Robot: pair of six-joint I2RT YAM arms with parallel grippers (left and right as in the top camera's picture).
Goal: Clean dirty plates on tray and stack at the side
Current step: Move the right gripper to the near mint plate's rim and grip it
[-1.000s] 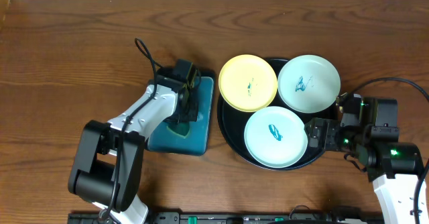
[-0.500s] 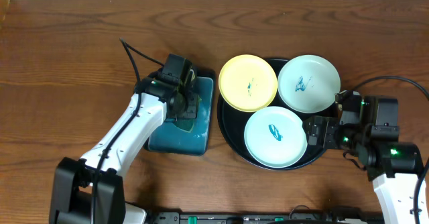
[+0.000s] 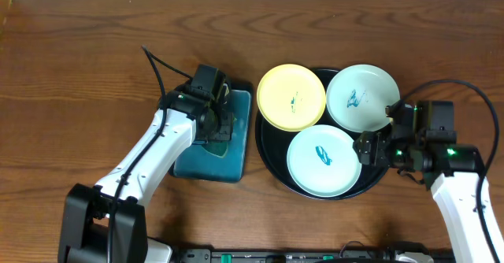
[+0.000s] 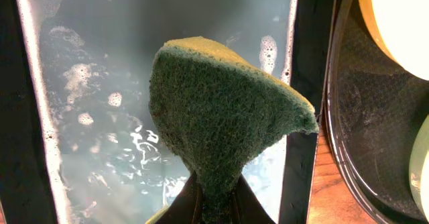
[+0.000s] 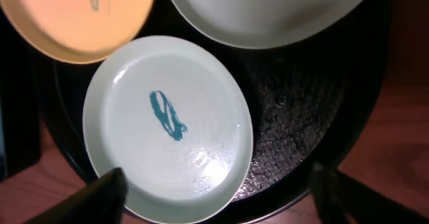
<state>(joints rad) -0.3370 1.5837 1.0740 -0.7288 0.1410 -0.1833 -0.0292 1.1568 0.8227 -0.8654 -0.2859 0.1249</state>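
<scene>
Three plates lie on the round black tray [image 3: 272, 162]: a pale yellow plate [image 3: 291, 97] at the upper left, a mint-white plate [image 3: 361, 98] at the upper right, and a mint-white plate [image 3: 324, 160] at the front. Each has a blue-green smear at centre. My left gripper [image 3: 218, 128] is shut on a green and yellow sponge [image 4: 221, 110], held over the soapy teal tray [image 3: 216, 167]. My right gripper [image 3: 368, 149] is open at the right edge of the front plate [image 5: 167, 127], its fingers wide apart over the tray's rim [image 5: 335, 170].
The rectangular teal tray [image 4: 87, 103] holds soapy water and sits just left of the black tray. Bare wooden table lies all around. Cables run from both arms.
My right gripper has moved down and left, closer to the front plate. My left arm has moved up and is now over the teal tray.
</scene>
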